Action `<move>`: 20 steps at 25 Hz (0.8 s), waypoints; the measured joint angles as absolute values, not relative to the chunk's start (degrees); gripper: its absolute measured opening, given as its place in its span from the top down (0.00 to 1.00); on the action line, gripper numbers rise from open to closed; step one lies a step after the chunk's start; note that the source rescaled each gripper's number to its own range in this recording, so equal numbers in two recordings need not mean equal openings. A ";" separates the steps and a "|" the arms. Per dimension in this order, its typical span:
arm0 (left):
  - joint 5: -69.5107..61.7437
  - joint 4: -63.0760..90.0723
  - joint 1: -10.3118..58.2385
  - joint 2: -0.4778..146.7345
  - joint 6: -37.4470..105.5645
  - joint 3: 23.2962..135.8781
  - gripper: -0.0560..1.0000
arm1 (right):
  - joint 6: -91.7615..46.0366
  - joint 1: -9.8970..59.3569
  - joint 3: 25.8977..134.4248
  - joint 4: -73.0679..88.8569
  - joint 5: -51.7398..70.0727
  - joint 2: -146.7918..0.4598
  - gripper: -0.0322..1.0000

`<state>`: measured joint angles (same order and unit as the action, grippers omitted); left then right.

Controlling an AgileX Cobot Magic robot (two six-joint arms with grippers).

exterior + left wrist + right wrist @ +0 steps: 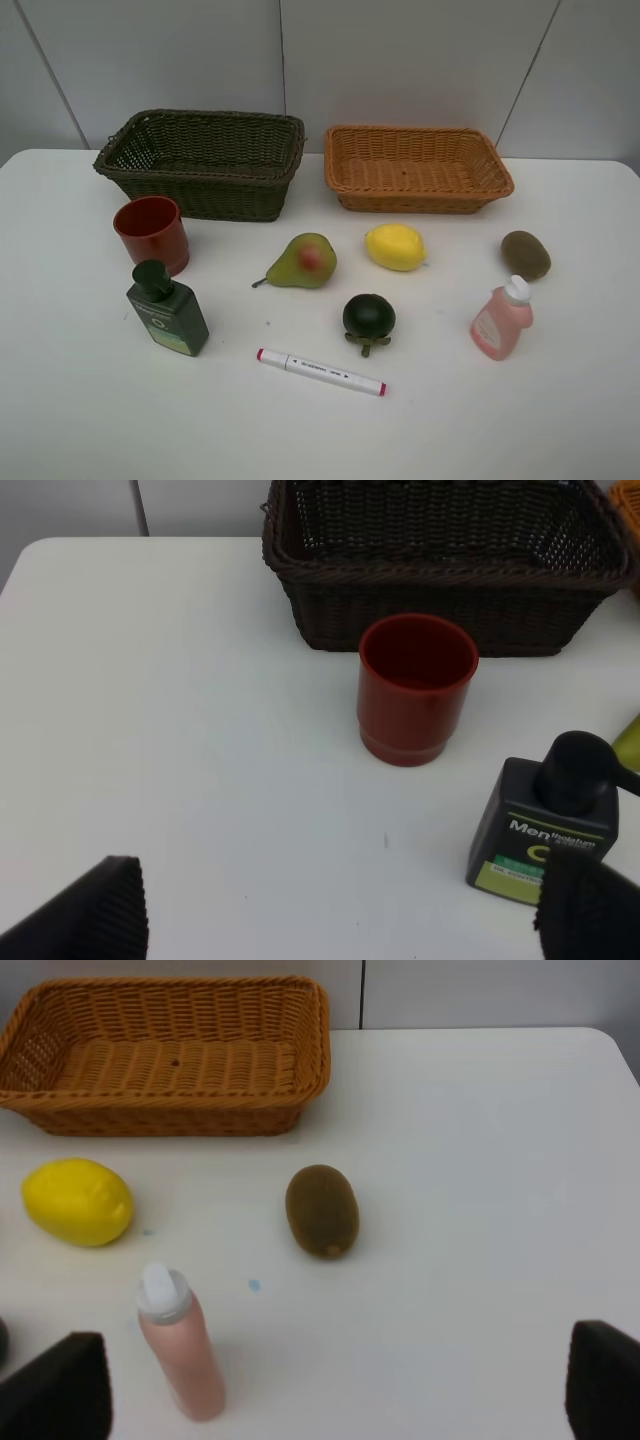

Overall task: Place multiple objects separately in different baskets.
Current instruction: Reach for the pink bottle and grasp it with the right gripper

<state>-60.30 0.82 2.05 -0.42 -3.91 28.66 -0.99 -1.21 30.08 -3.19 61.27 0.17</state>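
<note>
Pear (303, 262), lemon (395, 246) and kiwi (526, 254) lie mid-frame, below the olive basket (200, 197) and orange basket (420, 192). Left wrist: left fingers (90, 915) apart, red cup (415, 688) ahead, green bottle (520, 830) partly behind one. Right wrist: right fingers (60, 1390) apart, pink bottle (185, 1355) between them.

White marker (321, 372) lettering illegibly small

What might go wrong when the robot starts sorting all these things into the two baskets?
The pink bottle stands tall and narrow, so a nudge might tip it over. The dark green bottle stands close to the red cup; reaching for one could knock the other. The white marker lies flat and looks thin and round, so it may roll or slip from a grip.
</note>
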 joint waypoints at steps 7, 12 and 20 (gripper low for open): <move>-60.30 0.82 2.05 -0.42 -3.91 28.66 0.00 | -0.99 -1.21 30.08 -3.19 61.27 0.17 0.01; -60.30 0.82 2.05 -0.42 -3.91 28.66 0.00 | -0.99 -1.21 30.08 -3.19 61.27 0.17 0.01; -60.30 0.82 2.05 -0.42 -3.91 28.66 0.00 | -0.99 -1.21 30.08 -3.19 61.27 0.17 0.01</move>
